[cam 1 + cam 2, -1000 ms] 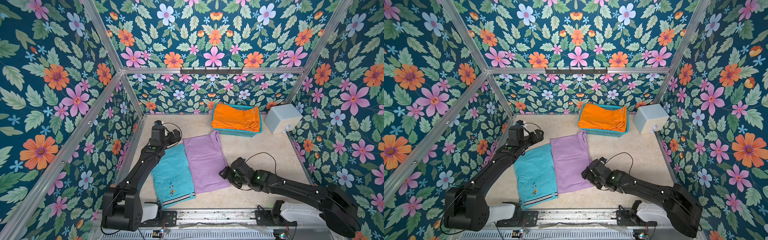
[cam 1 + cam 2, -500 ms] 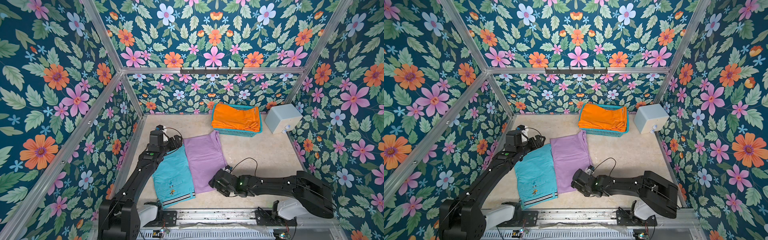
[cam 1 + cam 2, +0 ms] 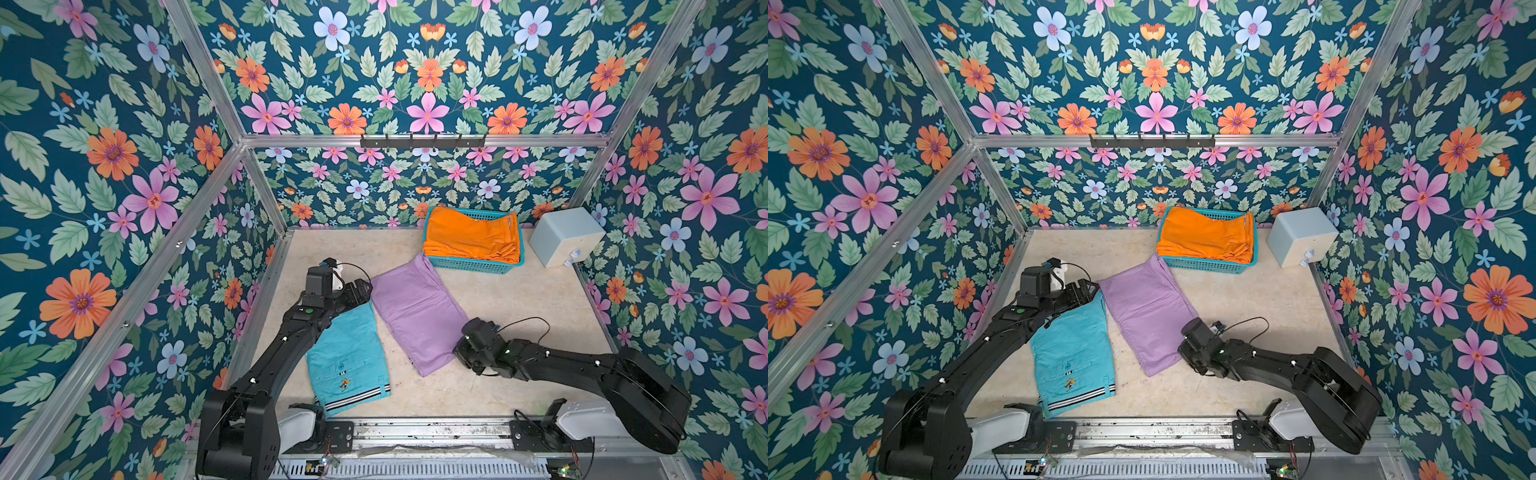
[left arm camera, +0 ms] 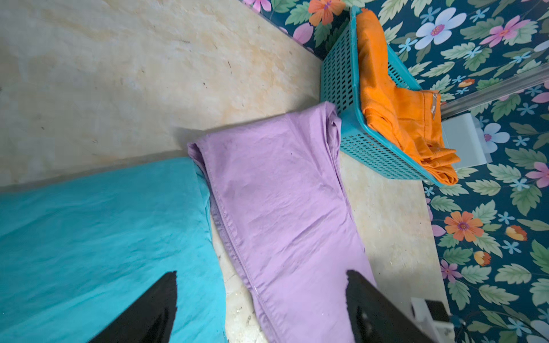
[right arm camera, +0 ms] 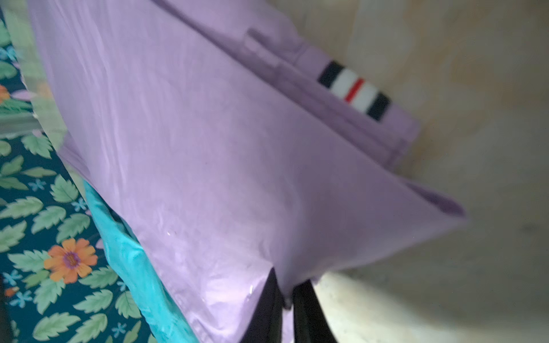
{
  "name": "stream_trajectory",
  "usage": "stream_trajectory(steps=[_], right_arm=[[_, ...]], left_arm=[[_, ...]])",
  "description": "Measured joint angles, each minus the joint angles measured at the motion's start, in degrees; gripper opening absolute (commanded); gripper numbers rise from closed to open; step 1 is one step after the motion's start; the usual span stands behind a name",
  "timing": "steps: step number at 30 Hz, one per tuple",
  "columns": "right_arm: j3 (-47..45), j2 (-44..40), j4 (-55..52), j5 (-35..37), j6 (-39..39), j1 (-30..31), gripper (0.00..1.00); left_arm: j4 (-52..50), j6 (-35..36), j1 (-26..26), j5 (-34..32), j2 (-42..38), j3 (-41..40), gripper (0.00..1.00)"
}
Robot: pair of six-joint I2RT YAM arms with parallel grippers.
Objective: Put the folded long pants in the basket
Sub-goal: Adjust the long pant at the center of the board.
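Right claw (image 5: 286,292) clamped on lilac pants (image 5: 208,154) corner, lower frame, to carry to basket (image 3: 467,266); left claw (image 4: 261,274) apart over other end

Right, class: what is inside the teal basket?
Folded orange pants fill the basket, draping over its rim. Whatever lies beneath them is covered and cannot be seen.

Orange trousers (image 3: 469,237); teal mesh basket (image 3: 457,266); lilac trousers (image 3: 415,320); turquoise trousers (image 3: 349,353), black-white striped waistband (image 3: 358,397); pale grey-blue box (image 3: 565,237); floral walls (image 3: 124,166).
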Motion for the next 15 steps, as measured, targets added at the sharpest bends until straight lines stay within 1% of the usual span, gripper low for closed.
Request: stream_trajectory(steps=[3,5,6,7,8,10,11,13,15], right_arm=[[-0.6,-6.3,-3.7,-2.2,-4.8,-10.8,0.03],[-0.8,-9.9,-6.9,-3.5,-8.8,-18.7,0.03],[-0.7,-11.0,-8.2,-4.1,-10.4,-21.7,0.04],[-0.5,-11.8,-9.9,-4.6,-12.5,-25.1,0.09],[-0.1,-12.2,-11.3,-5.6,-14.3,-27.7,0.22],[1.0,-12.3,-14.1,-7.2,-17.8,-31.0,0.50],[1.9,-12.1,-15.6,-8.0,-19.8,-31.7,0.58],[3.2,-11.8,-17.7,-8.9,-22.8,-32.1,0.68],[3.0,-12.0,-19.1,-9.7,-25.5,-32.3,0.76]], left_arm=[[-0.2,0.0,-3.0,0.6,1.4,0.5,0.91],[-0.2,0.3,-5.0,0.5,2.6,1.6,0.91],[-0.2,0.5,-5.7,0.5,3.3,2.0,0.91],[-0.2,0.8,-6.5,0.5,4.2,2.4,0.91],[-0.3,1.2,-7.0,0.5,5.1,2.8,0.91],[-0.4,1.3,-8.0,0.3,7.0,3.4,0.91],[-0.5,1.4,-8.5,0.2,8.0,3.8,0.91],[-0.5,1.7,-9.4,0.1,10.0,4.6,0.91],[-0.8,2.2,-9.9,0.1,12.6,6.1,0.90]])
